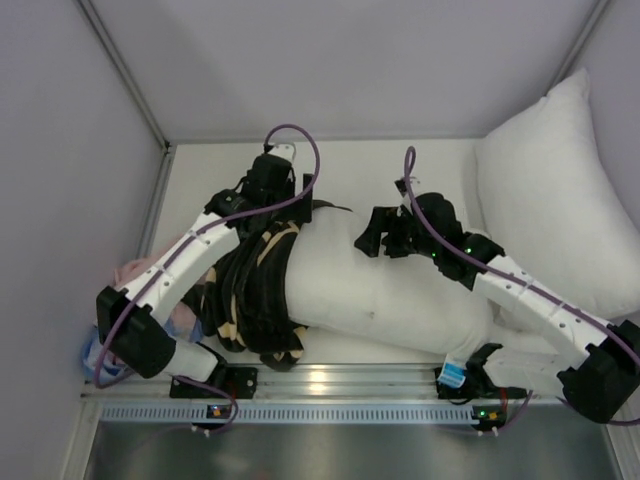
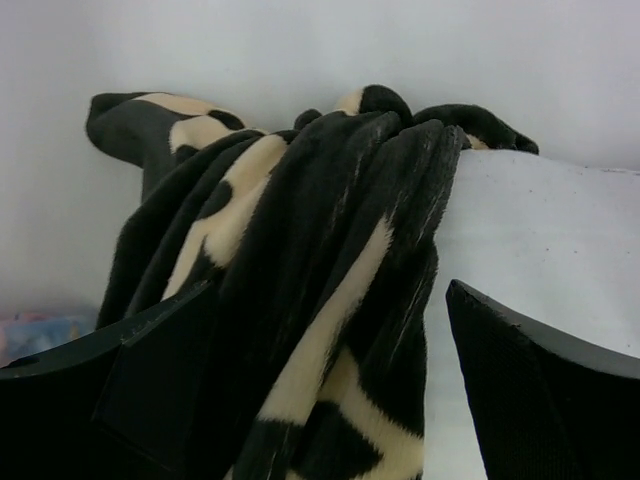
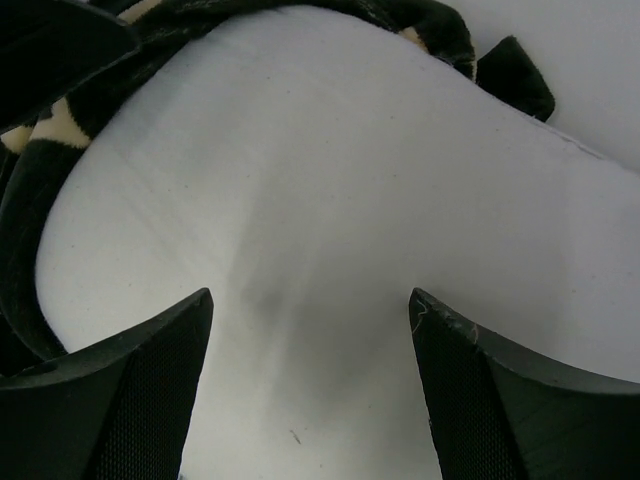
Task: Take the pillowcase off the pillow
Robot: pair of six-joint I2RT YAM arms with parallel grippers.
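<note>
The pillow lies across the middle of the surface, and most of it is bare. The pillowcase is bunched around its left end only. Open room is on the far strip of the surface, up to the back wall; at the left wall the space is narrow. There are two pillows, one pillowcase and two small cloths. The second pillow leans in the right corner, just beside the first. The pink cloth and the blue cloth lie at the left edge, partly under the left arm. The left hand is wide, with folds of the pillowcase between its fingers. The right hand is wide too, over the bare pillow.
</note>
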